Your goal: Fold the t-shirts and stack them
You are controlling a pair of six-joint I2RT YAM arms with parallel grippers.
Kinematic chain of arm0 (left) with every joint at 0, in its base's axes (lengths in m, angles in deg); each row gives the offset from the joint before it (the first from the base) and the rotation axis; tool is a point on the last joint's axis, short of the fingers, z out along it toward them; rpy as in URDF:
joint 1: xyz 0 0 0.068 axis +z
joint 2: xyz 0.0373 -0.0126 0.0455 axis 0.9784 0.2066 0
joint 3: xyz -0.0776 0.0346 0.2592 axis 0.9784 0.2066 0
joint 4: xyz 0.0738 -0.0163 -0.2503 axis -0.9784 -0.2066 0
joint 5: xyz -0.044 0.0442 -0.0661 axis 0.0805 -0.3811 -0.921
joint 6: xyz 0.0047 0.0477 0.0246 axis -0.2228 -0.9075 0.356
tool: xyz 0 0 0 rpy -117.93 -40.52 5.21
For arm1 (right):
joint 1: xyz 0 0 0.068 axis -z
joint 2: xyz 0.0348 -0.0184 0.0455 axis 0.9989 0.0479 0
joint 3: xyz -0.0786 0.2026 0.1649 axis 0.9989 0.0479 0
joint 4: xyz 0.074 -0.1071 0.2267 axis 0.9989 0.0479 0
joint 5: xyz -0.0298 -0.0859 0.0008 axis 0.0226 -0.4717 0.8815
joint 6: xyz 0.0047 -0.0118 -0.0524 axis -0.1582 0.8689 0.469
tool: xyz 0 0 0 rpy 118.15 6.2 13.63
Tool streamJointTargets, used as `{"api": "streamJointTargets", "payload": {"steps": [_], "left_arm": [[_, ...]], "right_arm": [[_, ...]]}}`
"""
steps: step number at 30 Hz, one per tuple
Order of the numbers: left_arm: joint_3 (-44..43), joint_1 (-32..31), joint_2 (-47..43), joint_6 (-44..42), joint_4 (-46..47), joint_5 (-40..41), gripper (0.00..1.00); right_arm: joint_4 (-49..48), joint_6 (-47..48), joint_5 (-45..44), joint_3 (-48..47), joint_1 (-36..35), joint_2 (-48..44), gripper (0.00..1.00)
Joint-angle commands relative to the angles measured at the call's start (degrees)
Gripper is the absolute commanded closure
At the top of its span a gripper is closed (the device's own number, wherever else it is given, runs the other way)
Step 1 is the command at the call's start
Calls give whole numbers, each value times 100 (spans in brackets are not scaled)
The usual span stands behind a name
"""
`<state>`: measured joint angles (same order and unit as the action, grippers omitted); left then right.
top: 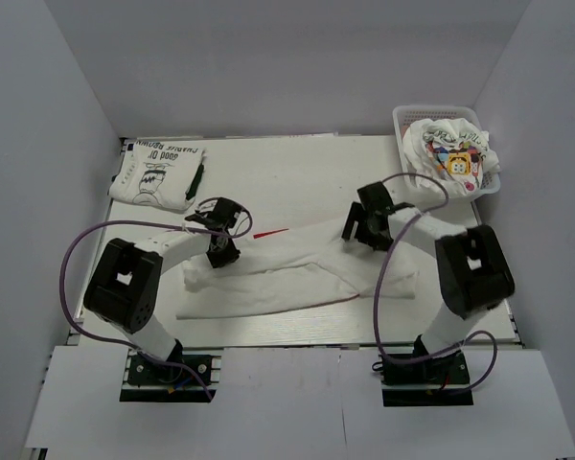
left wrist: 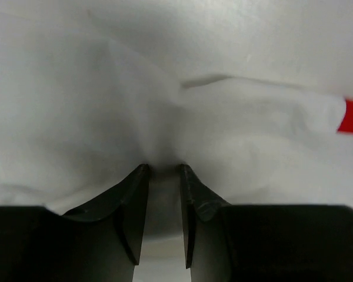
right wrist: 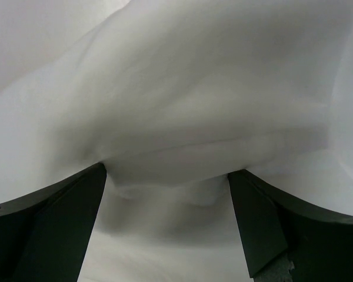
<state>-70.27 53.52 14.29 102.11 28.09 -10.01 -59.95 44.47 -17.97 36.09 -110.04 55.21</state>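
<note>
Top external | step: mid-fold of spread t-shirt at frame centre | left gripper pinched narrow on cloth – right gripper gaped wide over fabric, ungripped | folded shirt upper left | next: close right, lift together

Top view looks down over whole table; both wrist views close on same white shirt.
</note>
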Motion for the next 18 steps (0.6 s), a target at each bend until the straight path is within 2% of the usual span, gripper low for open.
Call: {"api": "streamJointTargets", "payload": {"steps": [1,2,3,4,5,6,7,8,10,12,17,18], "left_arm": [[394,-365,-339,286,-1002,-643,62],[473,-444,-454,287,-1063,-818,63],[596,-619,-577,235,-1116,-1037,64],[597,-699,-700,234,-1343,-1040,67],[528,-778,-918,234,-1537,-1040,72],[422,-866,-1034,139,-1713,-840,72],[308,-1058,-1131,-62,-1793,-838,72],[46,-1164,-1219,-186,-1855,-837,72],[-105,-1471,-1421,-686,-1716,-907,69],[-159,-1604,-1422,-933,-1338,-960,62],[-527,-1964,-1001,-1707,-994,-1380,53],[-528,-1965,-939,-1769,-672,-1513,53]], "right_arm": [[-187,-128,13,-894,99,1419,10],[-187,12,4,-1497,99,1668,10],[39,66,30,-2234,108,2488,10],[111,214,82,-3060,116,2757,10],[129,564,161,-3485,116,3004,10],[217,689,206,-3907,108,3624,10],[296,1203,363,-5069,177,3769,10],[218,1357,921,-5324,169,3875,10],[-79,1794,1372,-5668,169,3894,10],[-467,1911,1813,-5495,169,3631,10],[-293,2061,1429,-4732,160,2789,10],[-249,1992,993,-4607,134,2682,10]]}}
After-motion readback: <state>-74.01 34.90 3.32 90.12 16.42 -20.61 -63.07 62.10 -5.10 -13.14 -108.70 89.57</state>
